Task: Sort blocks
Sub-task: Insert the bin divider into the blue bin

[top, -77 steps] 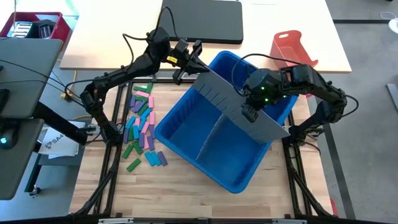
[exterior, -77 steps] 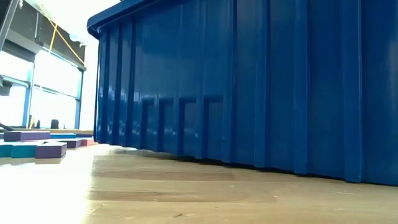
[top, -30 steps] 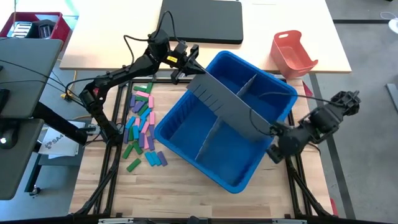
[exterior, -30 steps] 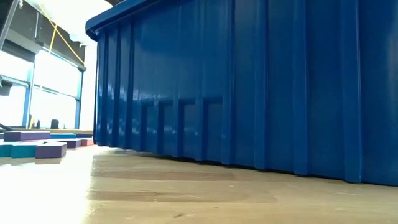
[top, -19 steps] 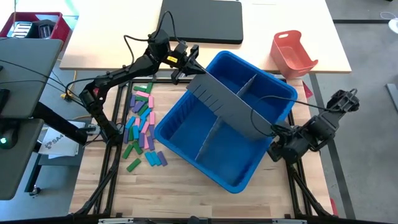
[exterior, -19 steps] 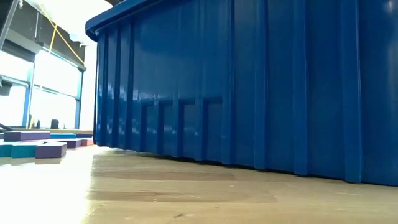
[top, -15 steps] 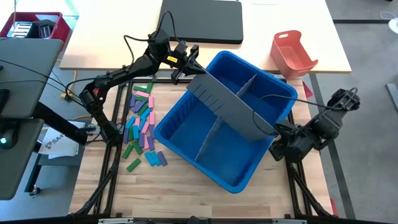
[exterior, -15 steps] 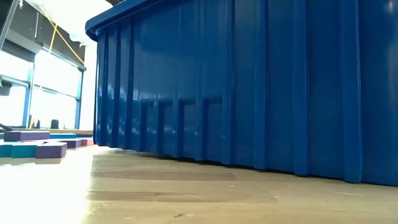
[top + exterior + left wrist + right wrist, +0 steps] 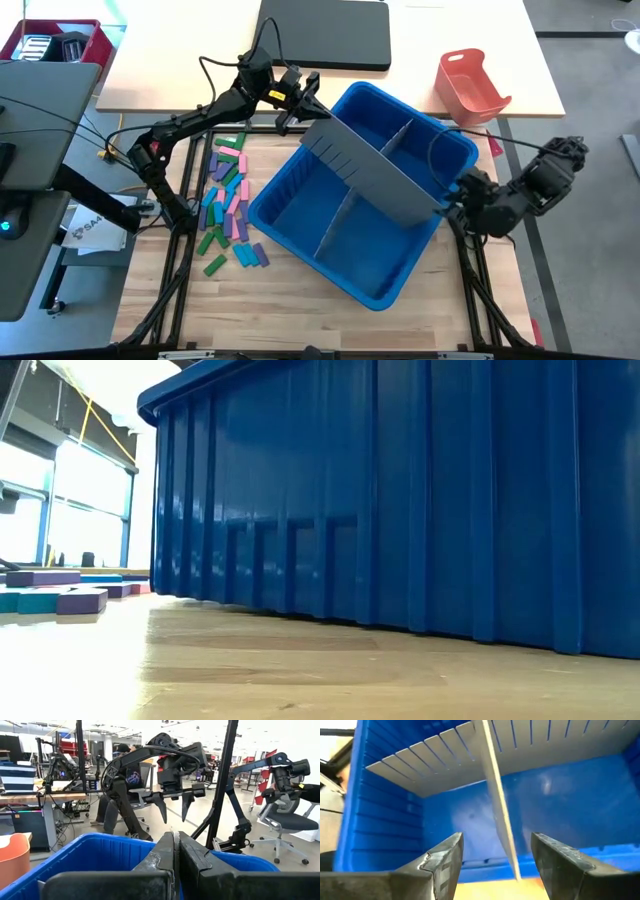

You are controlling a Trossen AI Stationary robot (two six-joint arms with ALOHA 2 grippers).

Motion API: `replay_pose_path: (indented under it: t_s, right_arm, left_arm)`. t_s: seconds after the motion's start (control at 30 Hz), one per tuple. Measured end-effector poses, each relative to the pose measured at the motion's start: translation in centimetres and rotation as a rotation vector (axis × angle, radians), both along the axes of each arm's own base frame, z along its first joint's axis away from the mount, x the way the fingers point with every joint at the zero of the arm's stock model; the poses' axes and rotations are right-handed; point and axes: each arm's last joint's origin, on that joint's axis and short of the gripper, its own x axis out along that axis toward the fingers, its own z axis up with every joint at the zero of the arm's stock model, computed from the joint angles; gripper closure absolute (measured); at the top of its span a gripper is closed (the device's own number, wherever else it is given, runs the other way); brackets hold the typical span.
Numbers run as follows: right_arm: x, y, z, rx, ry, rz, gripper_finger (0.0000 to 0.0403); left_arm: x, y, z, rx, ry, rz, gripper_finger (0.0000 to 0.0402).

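A blue bin point(image 9: 352, 262) stands on the wooden table, and it fills the low view point(image 9: 400, 500). A grey slotted divider sheet point(image 9: 375, 170) runs across the bin from its far-left rim to its right wall. My left gripper point(image 9: 303, 100) is shut on the sheet's far-left end. My right gripper point(image 9: 496, 837) stands open at the sheet's right end point(image 9: 500, 825), one finger on either side of its edge, apart from it. The blocks point(image 9: 228, 195), green, pink, purple and blue, lie in a loose heap on the table left of the bin. My left gripper pinches the divider sheet's upper edge point(image 9: 150, 882) between its two shut fingers, at the sheet's far-left end point(image 9: 312, 128). The fingers come slanting from the table's far left. The sheet stands on edge inside the bin, its right end by the bin's right wall.
An orange-red tray point(image 9: 470, 82) and a black flat case point(image 9: 325, 35) lie on the pale table beyond the bin. A red box point(image 9: 55, 40) stands at the far left. Bare wood shows near the front edge point(image 9: 300, 310). A person sits in the room behind point(image 9: 122, 770).
My right gripper has gone from above the middle of the bin outward to the right, up to the divider sheet's right end. It has opened. The sheet and my left gripper have sunk a little; the bin has kept still.
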Motion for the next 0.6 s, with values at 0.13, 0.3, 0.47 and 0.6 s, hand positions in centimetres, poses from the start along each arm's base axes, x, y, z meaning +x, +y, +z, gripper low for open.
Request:
replay_pose_path:
  t_s: [0.13, 0.3, 0.47, 0.6]
  right_arm:
    - [0.8, 0.2, -0.7, -0.035, 0.066, 0.031, 0.0176]
    - [1.1, 0.2, -4.2, -0.018, 0.220, 0.005, 0.0194]
    - [1.1, 0.4, -5.8, -0.029, 0.237, -0.016, 0.0242]
    - [1.5, 0.9, -5.2, -0.074, 0.137, 0.034, 0.0297]
  left_arm:
    - [0.0, 0.0, 0.0, -0.002, 0.000, 0.013, 0.0401]
    - [0.0, 0.0, 0.0, -0.002, 0.000, 0.014, 0.0401]
    - [0.0, 0.0, 0.0, -0.008, 0.002, 0.014, 0.0401]
    - [0.0, 0.0, 0.0, -0.013, 0.004, 0.018, 0.0401]
